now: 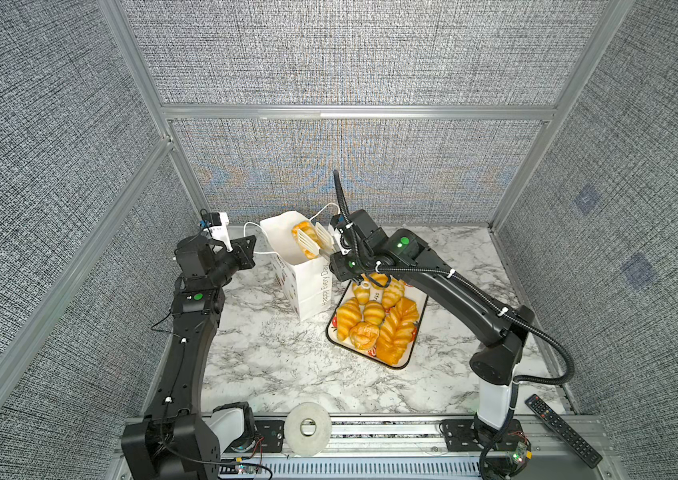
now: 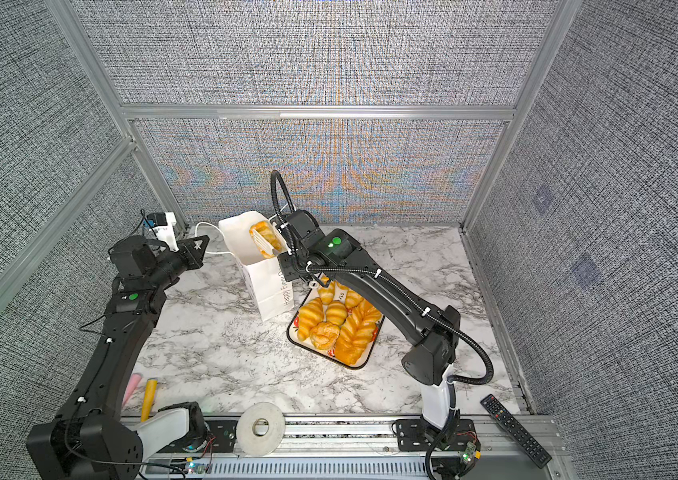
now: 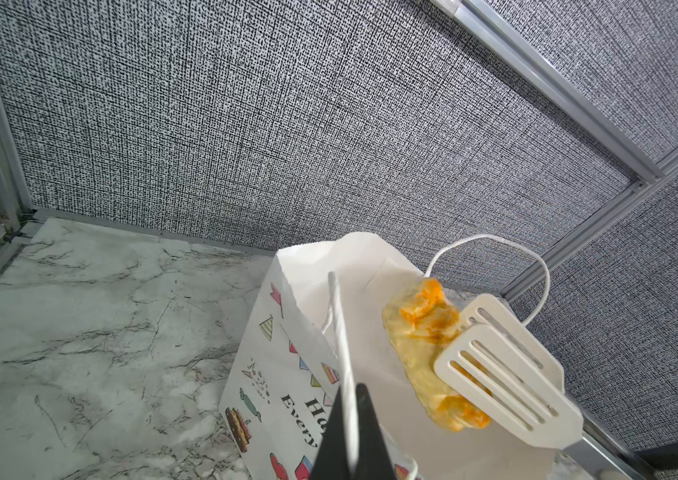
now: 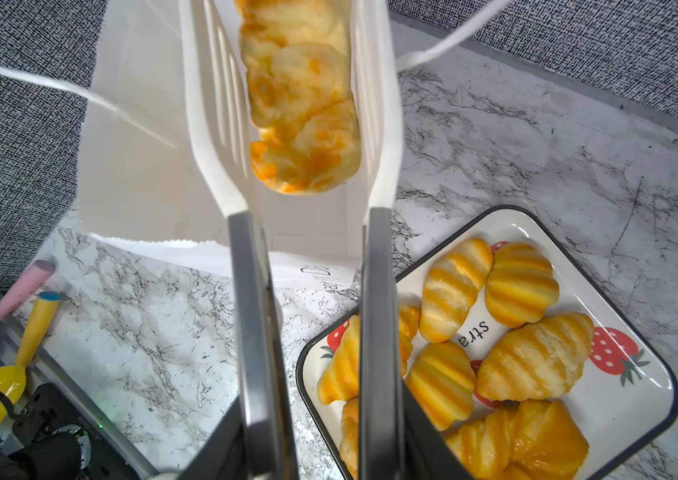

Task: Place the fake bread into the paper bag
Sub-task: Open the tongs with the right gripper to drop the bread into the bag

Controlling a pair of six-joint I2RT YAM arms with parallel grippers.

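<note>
The white paper bag (image 1: pixel 308 286) (image 2: pixel 271 291) stands upright and open on the marble table. My left gripper (image 1: pixel 251 245) (image 3: pixel 352 390) is shut on its white cord handle (image 3: pixel 339 324), holding the mouth open. My right gripper (image 1: pixel 331 254) (image 4: pixel 320 392) grips the metal arms of white slotted tongs (image 4: pixel 212 104) (image 3: pixel 503 374). One piece of fake bread (image 1: pixel 302 230) (image 3: pixel 420 332) (image 4: pixel 300 104) hangs between the tong blades above the bag's mouth. It is squeezed between both blades. Several more pieces of fake bread (image 1: pixel 374 311) (image 4: pixel 532 365) lie on the strawberry-print tray (image 1: pixel 419 328) (image 4: pixel 636 395).
The tray sits right of the bag, under my right arm. A tape roll (image 1: pixel 308 428) and a remote control (image 1: pixel 561 428) lie by the front rail. Yellow and pink toy tools (image 2: pixel 148 392) (image 4: pixel 30 332) lie at the front left. Fabric walls close in three sides.
</note>
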